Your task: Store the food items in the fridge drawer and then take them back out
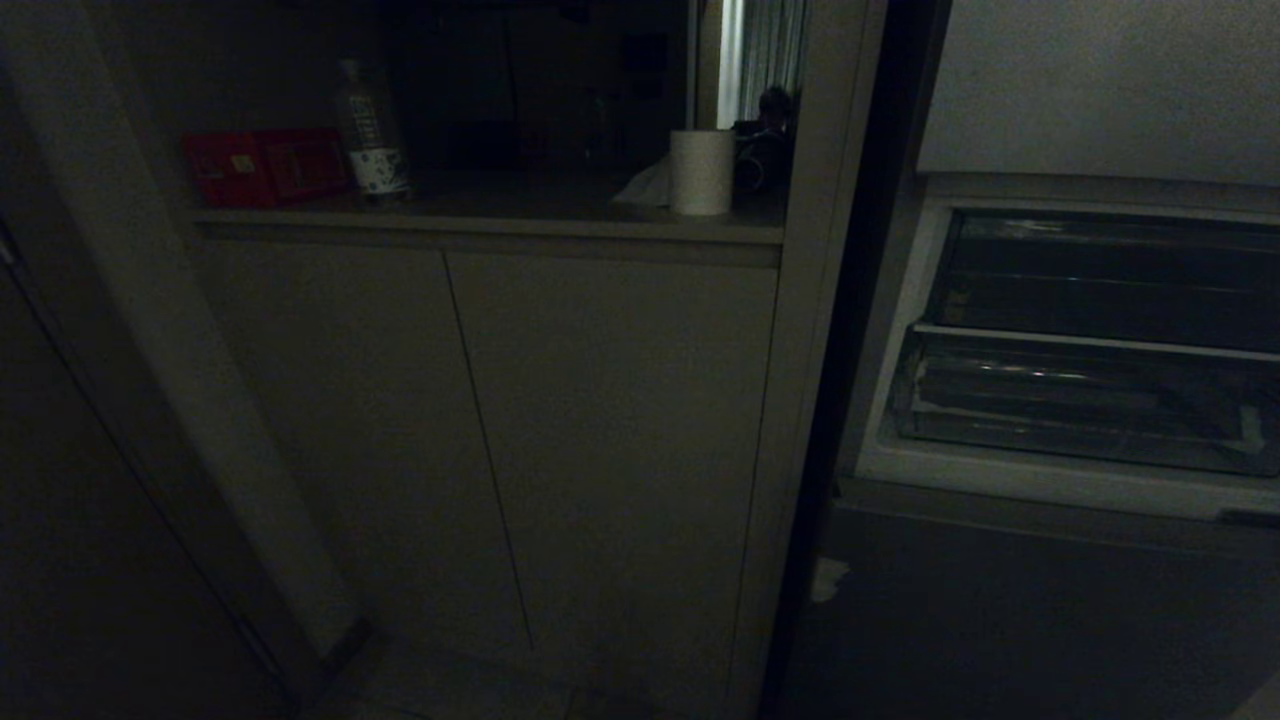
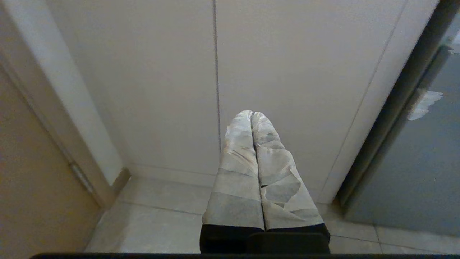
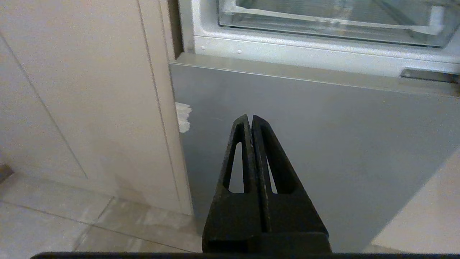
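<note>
The food items are out of view. The fridge drawer (image 1: pixel 1085 400) is a clear, shallow bin low in the open fridge compartment on the right; its glossy front lip (image 3: pixel 323 21) also shows in the right wrist view. My left gripper (image 2: pixel 252 113), with fingers wrapped in pale tape, is shut and empty, low before the beige cabinet doors (image 2: pixel 161 90). My right gripper (image 3: pixel 250 117), black, is shut and empty, facing the grey lower fridge door (image 3: pixel 323 126) below the drawer. Neither arm shows in the head view.
A darker bin (image 1: pixel 1100 280) sits above the drawer. On the counter (image 1: pixel 480 225) stand a flat red box (image 1: pixel 265 168), a bottle (image 1: pixel 370 130) and a white paper roll (image 1: pixel 701 172). A tall cabinet panel (image 1: pixel 810 350) separates counter and fridge. Pale floor tiles (image 2: pixel 154 223) lie below.
</note>
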Tool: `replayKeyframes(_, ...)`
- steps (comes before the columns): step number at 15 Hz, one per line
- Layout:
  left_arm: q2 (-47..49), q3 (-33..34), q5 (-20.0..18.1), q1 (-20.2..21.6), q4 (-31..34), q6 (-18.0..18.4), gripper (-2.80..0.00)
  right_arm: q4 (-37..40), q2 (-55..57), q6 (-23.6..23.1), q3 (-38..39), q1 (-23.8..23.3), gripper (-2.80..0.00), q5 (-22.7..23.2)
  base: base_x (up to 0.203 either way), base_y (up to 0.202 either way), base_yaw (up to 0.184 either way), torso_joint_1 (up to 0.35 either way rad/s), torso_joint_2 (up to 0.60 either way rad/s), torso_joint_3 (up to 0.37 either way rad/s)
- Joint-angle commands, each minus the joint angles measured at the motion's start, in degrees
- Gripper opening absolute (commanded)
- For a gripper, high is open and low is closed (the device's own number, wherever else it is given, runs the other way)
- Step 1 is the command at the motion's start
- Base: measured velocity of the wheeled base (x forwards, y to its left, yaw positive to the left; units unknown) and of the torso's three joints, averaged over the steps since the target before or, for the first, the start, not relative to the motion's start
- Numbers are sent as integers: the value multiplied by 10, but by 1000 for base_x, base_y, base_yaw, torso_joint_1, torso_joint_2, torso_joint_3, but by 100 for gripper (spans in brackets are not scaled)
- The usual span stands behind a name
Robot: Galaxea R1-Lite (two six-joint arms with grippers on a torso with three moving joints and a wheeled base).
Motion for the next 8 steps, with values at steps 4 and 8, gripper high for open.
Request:
replayKeyframes(4, 0, 0, 0, 0, 0, 0, -280, 3, 4, -34, -13, 0, -280, 6, 0, 0, 0, 0, 0, 0)
replayKeyframes(8, 0, 0, 0, 0, 1, 0, -280, 4, 141, 15, -95, 0, -280, 96, 0, 0, 0, 0, 0, 0)
